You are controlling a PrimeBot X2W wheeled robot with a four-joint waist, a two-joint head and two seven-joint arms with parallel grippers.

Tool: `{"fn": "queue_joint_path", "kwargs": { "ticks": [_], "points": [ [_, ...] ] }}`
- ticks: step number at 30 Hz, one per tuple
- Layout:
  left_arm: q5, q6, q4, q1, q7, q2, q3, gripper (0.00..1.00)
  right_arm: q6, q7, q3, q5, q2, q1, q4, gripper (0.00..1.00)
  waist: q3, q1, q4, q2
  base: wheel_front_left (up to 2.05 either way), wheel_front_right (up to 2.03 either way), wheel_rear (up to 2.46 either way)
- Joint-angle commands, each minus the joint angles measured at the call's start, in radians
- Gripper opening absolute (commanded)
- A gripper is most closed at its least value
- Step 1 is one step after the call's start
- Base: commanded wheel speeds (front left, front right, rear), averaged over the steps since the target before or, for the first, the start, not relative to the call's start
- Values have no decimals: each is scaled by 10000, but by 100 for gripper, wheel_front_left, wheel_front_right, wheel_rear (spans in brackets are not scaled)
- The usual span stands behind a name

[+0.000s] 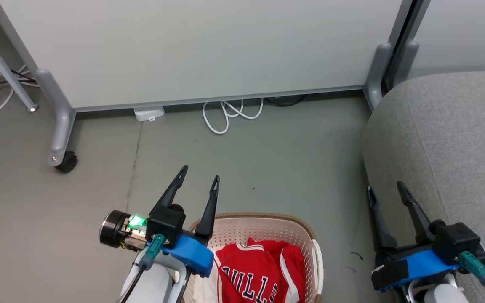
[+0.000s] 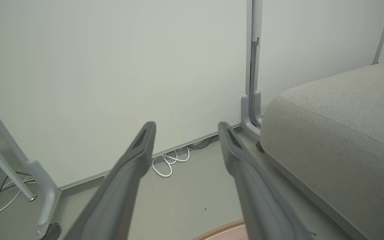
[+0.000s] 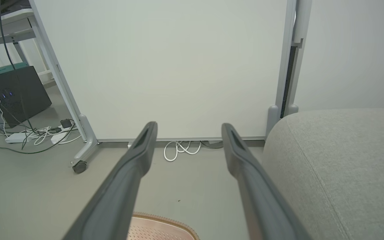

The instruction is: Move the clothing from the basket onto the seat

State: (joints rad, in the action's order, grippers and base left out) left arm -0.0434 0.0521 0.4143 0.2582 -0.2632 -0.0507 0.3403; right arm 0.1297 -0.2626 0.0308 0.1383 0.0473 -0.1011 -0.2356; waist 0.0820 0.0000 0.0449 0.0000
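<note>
Hovering spread and empty, the left gripper [image 1: 200, 179] risks hooking the basket [image 1: 267, 217] rim; the clothing [image 1: 259, 269] seems bunched against it

Red jersey [image 1: 255, 275] crumpled inside cream perforated basket [image 1: 263, 229] on floor; grey seat [image 1: 449, 143] right of basket
</note>
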Motion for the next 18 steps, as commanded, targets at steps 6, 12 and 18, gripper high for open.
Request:
{"fn": "queue_joint_path", "kwargs": {
  "ticks": [6,12,18],
  "points": [
    [250,358,1284,1309,-23,-3,554,100,18,-35,-123,-122,51,-650,237,100,1356,0,-480,0,0,0,0],
    [474,605,3087,2458,-24,-3,1265,100,12,-35,-128,-76,51,-1296,427,100,2586,0,-909,0,0,0,0],
    [887,737,4895,3620,-24,-15,2285,100,12,-35,21,17,47,-2002,636,100,3835,0,-1334,0,0,0,0]
  ]
}}
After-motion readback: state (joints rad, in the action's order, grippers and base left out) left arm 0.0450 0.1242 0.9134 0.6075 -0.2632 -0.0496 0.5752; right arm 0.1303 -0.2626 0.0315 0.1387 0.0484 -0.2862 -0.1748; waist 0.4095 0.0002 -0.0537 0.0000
